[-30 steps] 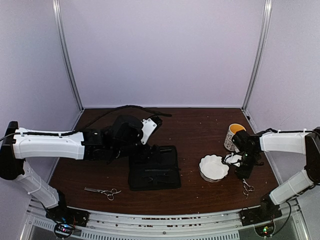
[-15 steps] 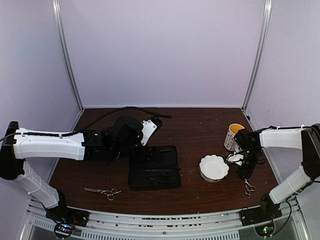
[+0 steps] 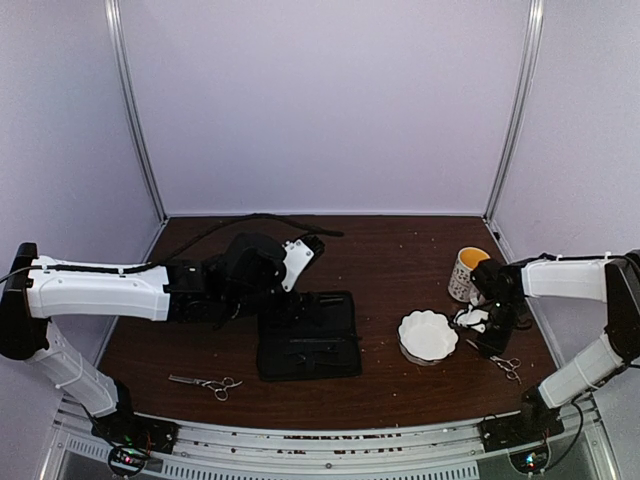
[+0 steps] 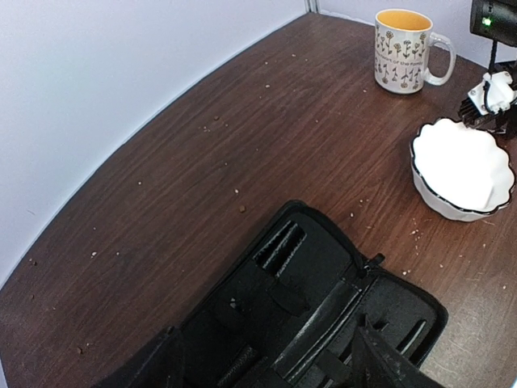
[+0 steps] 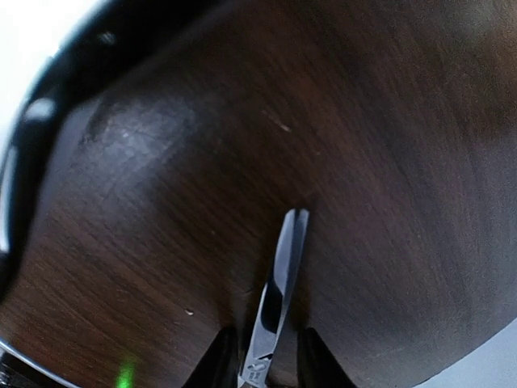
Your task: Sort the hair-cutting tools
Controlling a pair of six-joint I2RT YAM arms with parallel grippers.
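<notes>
One pair of silver scissors (image 3: 205, 382) lies on the table at the front left, away from both grippers. The second pair (image 3: 507, 366) lies at the front right, with its blades pointing at my right gripper (image 3: 488, 343). In the right wrist view the blades (image 5: 279, 275) run between the two close-set fingers, and my right gripper (image 5: 265, 343) is slightly open around them low over the wood. My left gripper (image 4: 265, 338) is open and empty, hovering over the open black case (image 4: 307, 307). I cannot pick out the small black clip pieces against the case (image 3: 308, 335).
A white scalloped bowl (image 3: 427, 335) stands just left of the right gripper and also shows in the left wrist view (image 4: 462, 166). A patterned mug (image 3: 466, 272) stands behind it. A black cable (image 3: 250, 218) runs along the left arm.
The right-hand scissors have swung from nearly upright to diagonal and shifted right, rings now further right. The right gripper edged slightly back. The left arm has not moved.
</notes>
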